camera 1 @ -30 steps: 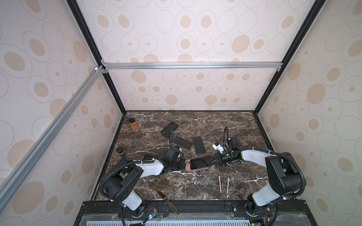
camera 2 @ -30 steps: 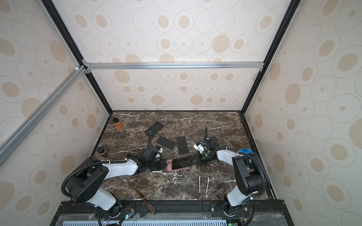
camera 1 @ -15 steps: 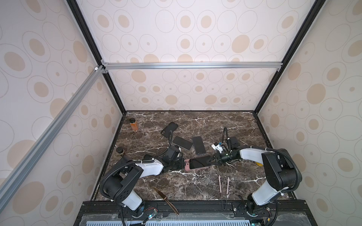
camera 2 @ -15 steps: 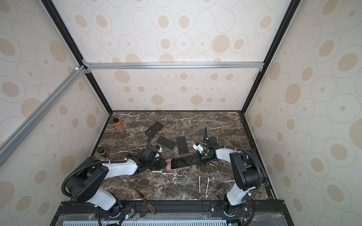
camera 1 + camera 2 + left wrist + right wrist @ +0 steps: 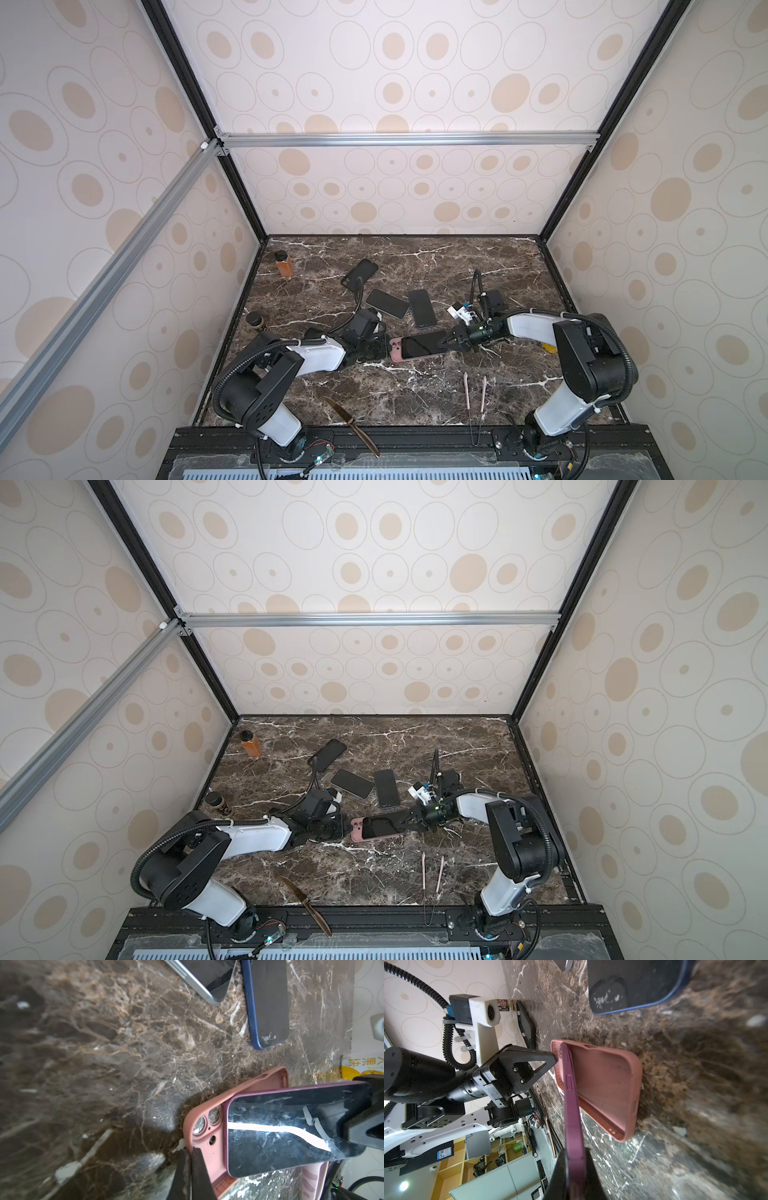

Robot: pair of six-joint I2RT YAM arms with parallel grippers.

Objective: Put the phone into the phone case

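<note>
- Right wrist view: the right gripper is clamped on one end of the purple phone, with a finger on each face.
- The phone is tilted. Its far end rests inside the pink phone case by the camera cut-outs, and the gripped end is lifted clear of the phone case.
- In a top view the phone case lies flat on the marble table, a little toward 6 o'clock from the middle, its length running from 9 to 3 o'clock.
- The left gripper sits at the phone case's 9 o'clock end with its fingers together and the tips touching the rim. I cannot tell whether the rim is pinched between them.
- The right gripper holds the phone's 3 o'clock end.
- Two dark phones lie flat at 12 o'clock of the phone case, apart from it.
- Pink tongs lie at 5 o'clock and a knife at 7 o'clock.
</note>
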